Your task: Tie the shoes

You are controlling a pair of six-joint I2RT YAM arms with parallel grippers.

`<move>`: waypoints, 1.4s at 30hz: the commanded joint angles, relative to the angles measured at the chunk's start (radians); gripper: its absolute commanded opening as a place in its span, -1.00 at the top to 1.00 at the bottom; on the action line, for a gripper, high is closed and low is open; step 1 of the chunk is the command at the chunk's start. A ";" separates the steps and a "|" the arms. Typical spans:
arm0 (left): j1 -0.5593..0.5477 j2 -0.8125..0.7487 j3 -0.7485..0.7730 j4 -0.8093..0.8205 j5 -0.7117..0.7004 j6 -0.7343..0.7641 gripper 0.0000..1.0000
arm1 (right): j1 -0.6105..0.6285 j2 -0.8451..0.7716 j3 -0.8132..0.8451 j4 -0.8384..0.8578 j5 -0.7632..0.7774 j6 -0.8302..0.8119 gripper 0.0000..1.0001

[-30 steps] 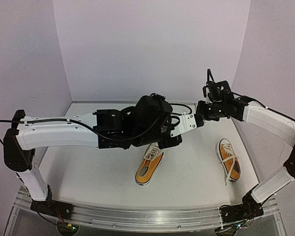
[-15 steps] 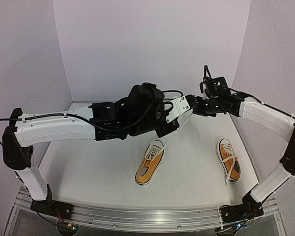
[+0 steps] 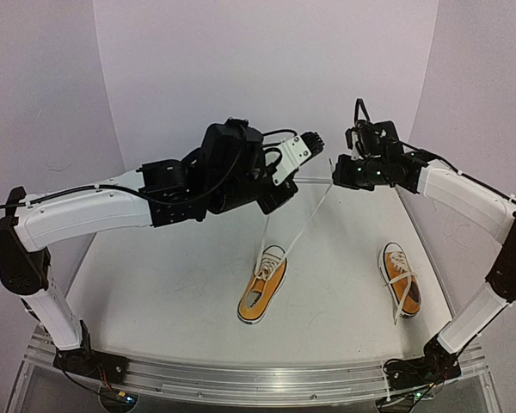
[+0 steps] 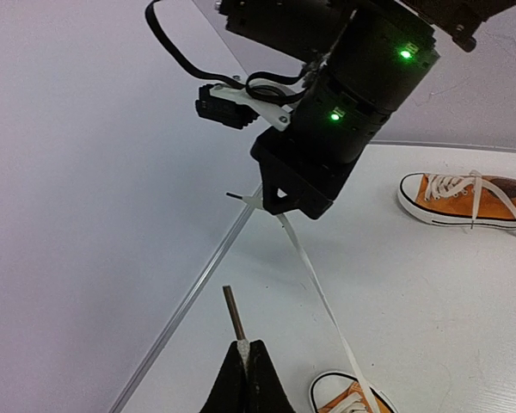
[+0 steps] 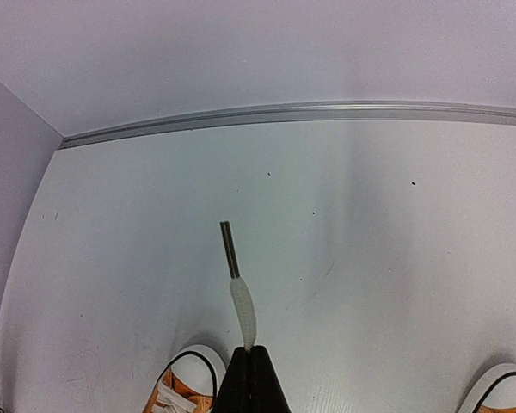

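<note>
middle shoe (image 3: 261, 292): orange, white toe, two white laces (image 4: 314, 284) stretched up tight | left gripper (image 4: 248, 357): pinching one lace tip | right gripper (image 5: 251, 357): pinching the other | other shoe (image 3: 400, 280), counter's (image 3: 155, 292) right edge: maybe untied

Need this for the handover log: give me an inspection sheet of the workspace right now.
Surface: white table, a few small dark specks.
Job's things: centre shoe on its sole, untied; right shoe on its sole, laces loose across it.
Clutter: nothing seen.
Grippers: left gripper shut on one lace end; right gripper shut on the other lace end.
Cables: black cable along the left arm; black loop at the right wrist.
Surroundings: plain pale walls; metal rail at the near edge.
</note>
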 commanded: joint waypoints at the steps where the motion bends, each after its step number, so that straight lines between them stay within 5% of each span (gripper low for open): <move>1: 0.033 -0.066 0.032 0.038 -0.019 -0.017 1.00 | -0.007 0.021 0.050 0.018 -0.004 -0.012 1.00; 42: 0.076 -0.141 -0.031 0.003 0.091 -0.130 1.00 | -0.034 -0.079 0.093 -0.067 0.084 -0.082 1.00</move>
